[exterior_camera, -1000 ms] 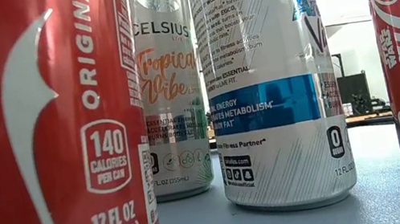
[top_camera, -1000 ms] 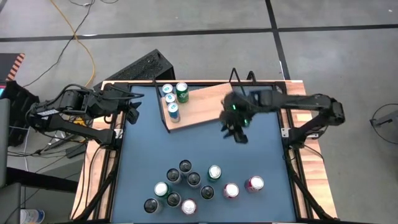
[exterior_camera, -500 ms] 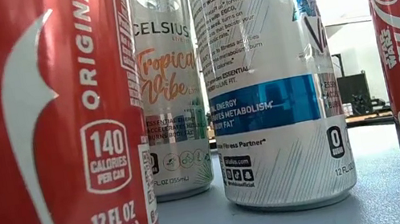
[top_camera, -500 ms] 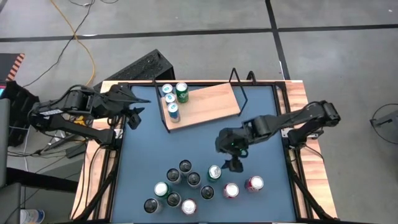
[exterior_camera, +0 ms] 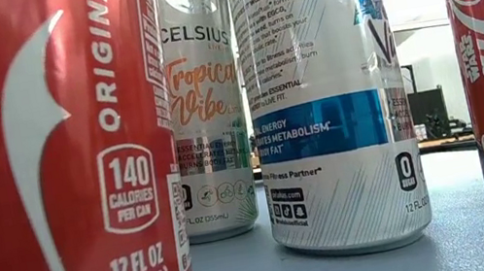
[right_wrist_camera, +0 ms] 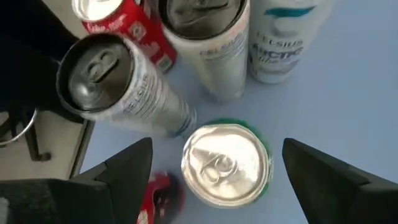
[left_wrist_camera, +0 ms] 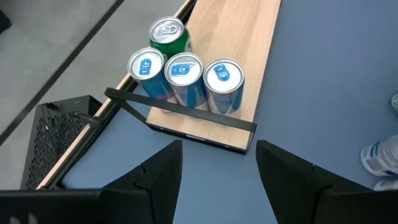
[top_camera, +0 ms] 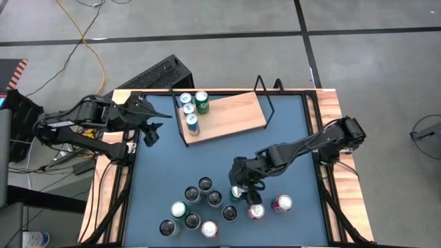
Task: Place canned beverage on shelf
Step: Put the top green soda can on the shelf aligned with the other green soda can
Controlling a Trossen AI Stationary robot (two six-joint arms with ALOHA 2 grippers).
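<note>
**Q:** Where are your grippers, and what are they doing?

**A:** In the overhead view, my right gripper point(top_camera: 247, 193) is at lower centre, directly over a short green-sided aluminium can with a silver top point(right_wrist_camera: 226, 163). My fingers stand wide apart on either side of that can and are not touching it. It stands upright at the right edge of a cluster of upright cans point(top_camera: 196, 207) on the large blue tabletop point(top_camera: 289, 138). My left gripper point(top_camera: 153, 124) waits at the upper left of the table, its fingers partly apart and holding nothing.

**Q:** And the shelf?

**A:** The light-wood rectangular shelf board in a thin black wire frame point(top_camera: 234, 114) lies at upper centre of the overhead view, well apart from my right gripper. Four cans point(left_wrist_camera: 183, 71) stand together at its left end: three with blue tabs, one green.

**Q:** What does the table-level camera show?

**A:** Only close-up cans: red cola cans point(exterior_camera: 50, 167) at both edges, and two tall white energy-drink cans point(exterior_camera: 325, 102) between them.
</note>
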